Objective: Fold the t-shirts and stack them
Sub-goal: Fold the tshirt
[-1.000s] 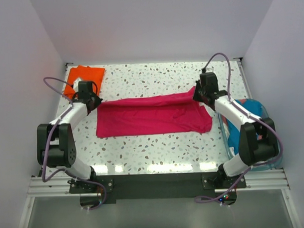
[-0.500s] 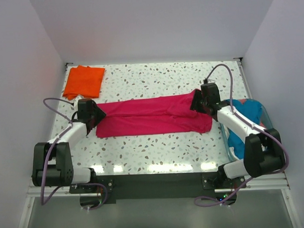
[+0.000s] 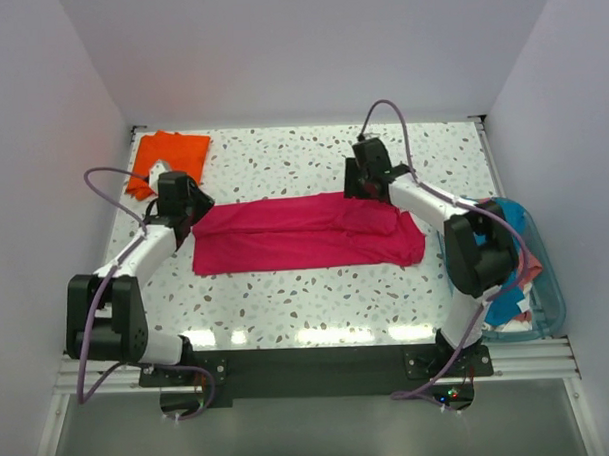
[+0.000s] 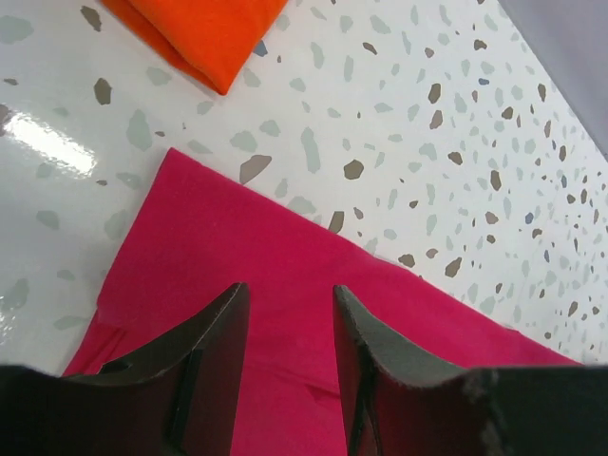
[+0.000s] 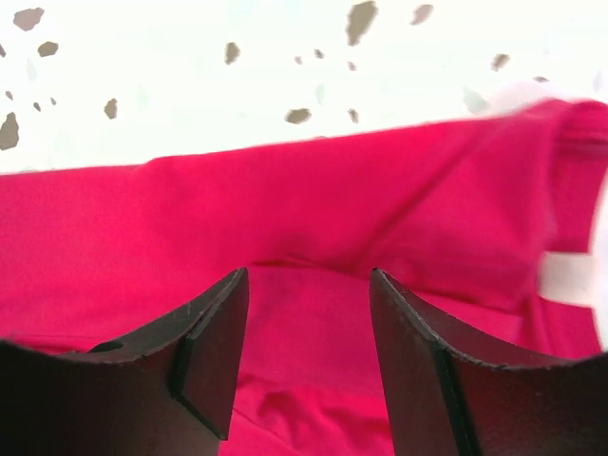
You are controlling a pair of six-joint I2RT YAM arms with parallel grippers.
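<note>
moved: right gripper [image 3: 363,184] gone from red shirt's [image 3: 305,233] right end to its far edge.
top: shirt folded flat, long axis left-right, just near of orange shirt [image 3: 167,158]; left gripper [image 3: 194,212] at its left end.
left wrist: fingers parted, empty, over shirt.
right wrist: same.

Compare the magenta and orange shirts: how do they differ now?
The magenta shirt is a long half-folded band across the middle; the orange shirt is a small folded packet in the far left corner. Magenta is wrinkled at its right end; orange looks smooth. Both lie flat.
</note>
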